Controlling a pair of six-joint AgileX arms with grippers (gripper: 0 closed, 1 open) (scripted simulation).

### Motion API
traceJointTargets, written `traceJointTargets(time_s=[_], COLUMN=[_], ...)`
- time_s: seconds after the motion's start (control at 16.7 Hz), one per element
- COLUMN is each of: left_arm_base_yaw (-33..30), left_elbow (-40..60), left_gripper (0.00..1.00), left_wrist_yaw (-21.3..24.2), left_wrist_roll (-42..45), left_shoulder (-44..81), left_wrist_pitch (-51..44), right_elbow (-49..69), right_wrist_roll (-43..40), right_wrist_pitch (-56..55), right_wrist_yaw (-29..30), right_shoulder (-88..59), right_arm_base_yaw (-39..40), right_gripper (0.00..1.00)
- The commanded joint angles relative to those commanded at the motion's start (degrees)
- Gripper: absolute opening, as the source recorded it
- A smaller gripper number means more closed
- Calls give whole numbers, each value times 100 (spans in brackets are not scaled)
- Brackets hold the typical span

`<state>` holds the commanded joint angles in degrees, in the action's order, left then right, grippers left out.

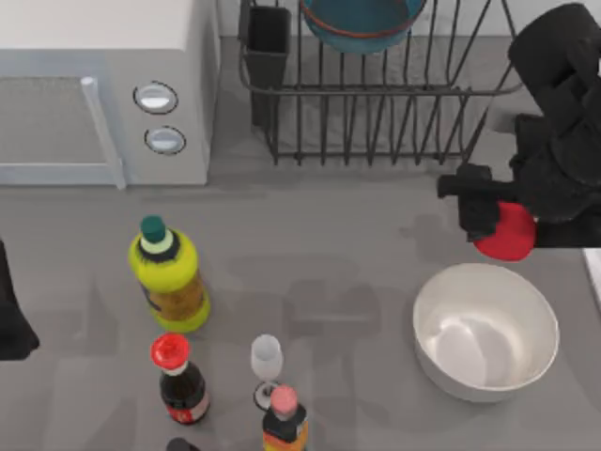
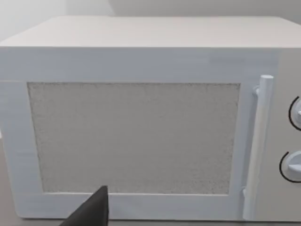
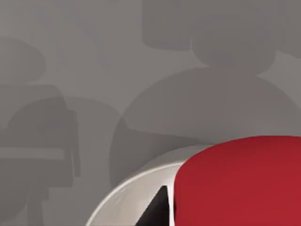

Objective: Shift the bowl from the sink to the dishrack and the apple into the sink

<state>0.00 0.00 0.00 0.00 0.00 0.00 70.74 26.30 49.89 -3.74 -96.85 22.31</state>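
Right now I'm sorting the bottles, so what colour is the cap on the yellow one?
Dark green cap on the yellow bottle, clearest in the top view.

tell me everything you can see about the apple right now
The apple is small, plain bright red, smooth and rounded, with no stem or marks visible. It sits at the right gripper, whose dark body covers its upper part in the top view. It lies toward the table's right side, just beyond the white bowl and in front of the dishrack. In the right wrist view it looms large and red over the white bowl's rim.
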Motion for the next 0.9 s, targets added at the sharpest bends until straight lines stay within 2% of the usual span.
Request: traceJointTargets(time_s=[0.3, 0.9], left_arm_base_yaw=[0, 0], left_elbow=[0, 0], left_gripper=[100, 100], left_wrist_yaw=[0, 0], left_wrist_roll=[0, 0], left_shoulder=[0, 0], left_wrist_pitch=[0, 0], right_elbow=[-672, -2573], right_wrist_roll=[-519, -1844], right_wrist_pitch=[-2217, -7510], right_wrist_yaw=[-558, -1883], right_shoulder=[74, 653], right_arm_base_yaw=[-1142, -3861], right_gripper=[0, 0])
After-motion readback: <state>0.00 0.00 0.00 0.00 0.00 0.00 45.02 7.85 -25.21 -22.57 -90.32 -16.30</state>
